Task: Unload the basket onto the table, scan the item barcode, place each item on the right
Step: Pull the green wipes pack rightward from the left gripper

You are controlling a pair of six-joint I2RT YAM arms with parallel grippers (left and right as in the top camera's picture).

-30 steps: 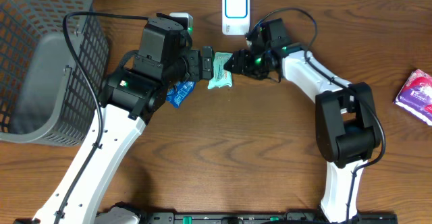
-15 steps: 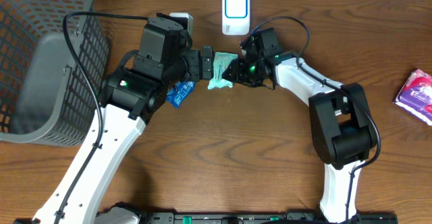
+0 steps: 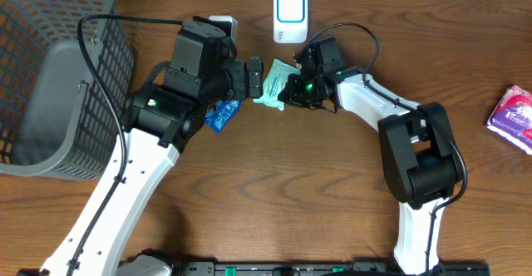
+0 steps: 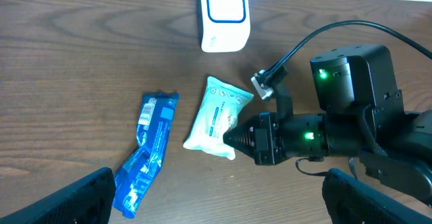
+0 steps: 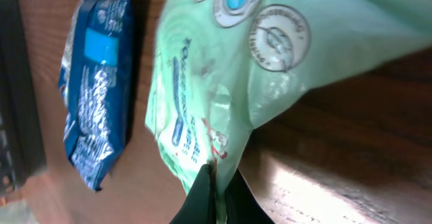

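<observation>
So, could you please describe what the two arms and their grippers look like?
The left arm and right arm have white links, bulky black joints, small green lights and looping black cables. The left gripper and right gripper are black.

Left arm (image 3: 125, 184), right arm (image 3: 374, 95): white link shells, black joint housings, looped black cables (image 4: 364, 23), small green indicator lights (image 4: 321, 74).

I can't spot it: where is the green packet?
In the overhead view the green packet sits top middle, just below the white scanner, pinched by the right claw.
</observation>
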